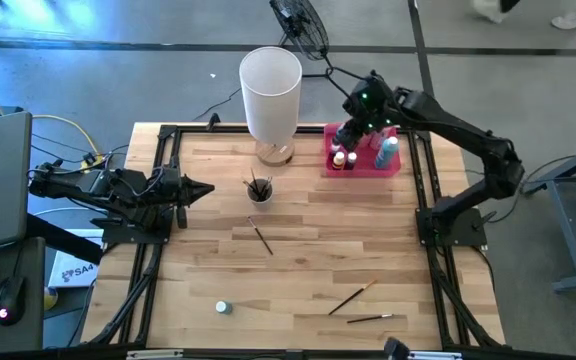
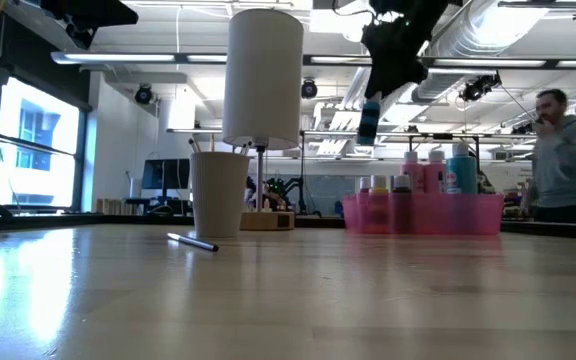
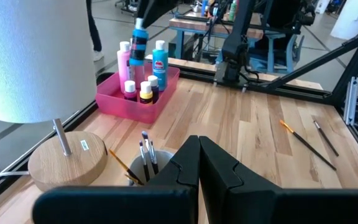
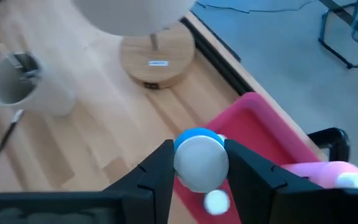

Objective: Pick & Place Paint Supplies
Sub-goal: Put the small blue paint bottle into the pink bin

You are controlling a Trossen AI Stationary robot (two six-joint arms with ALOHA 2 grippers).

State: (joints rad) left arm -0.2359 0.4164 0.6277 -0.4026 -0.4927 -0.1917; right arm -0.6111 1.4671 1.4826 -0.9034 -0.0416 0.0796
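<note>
The right gripper [image 4: 199, 163] hangs above the pink tray [image 1: 363, 164] at the far right part of the tabletop [image 1: 298, 250], its two dark fingers closed on a small teal paint bottle [image 4: 197, 158] with a rounded white cap; in the low view the bottle [image 2: 369, 118] hangs upright, clear above the tray [image 2: 423, 213], dark in its middle and teal at both ends. Standing in the tray are a taller pink bottle [image 3: 124, 59] and a taller teal bottle [image 3: 160, 62], both white-capped, and in front of them tiny dark bottles, with white caps, one with a yellow band below its cap [image 3: 145, 89]. The teal bottle carries a label whose writing cannot be read. Near the middle of the far edge stands a white lamp [image 1: 271, 92] on a round wooden base [image 3: 67, 160], which bears a small white sticker too small to read. Just in front of it a cup [image 1: 259, 189] holds several paintbrushes. One dark-handled brush [image 1: 261, 238] lies at the middle of the tabletop, two more [image 1: 350, 298] [image 1: 370, 318] near the near right corner, and a tiny pale-capped bottle [image 1: 223, 307] near the near edge, left of centre. The left gripper [image 1: 204, 189] waits over the left edge with its fingers pressed together, holding nothing. A person [image 2: 566, 160] stands in the room beyond the table.
</note>
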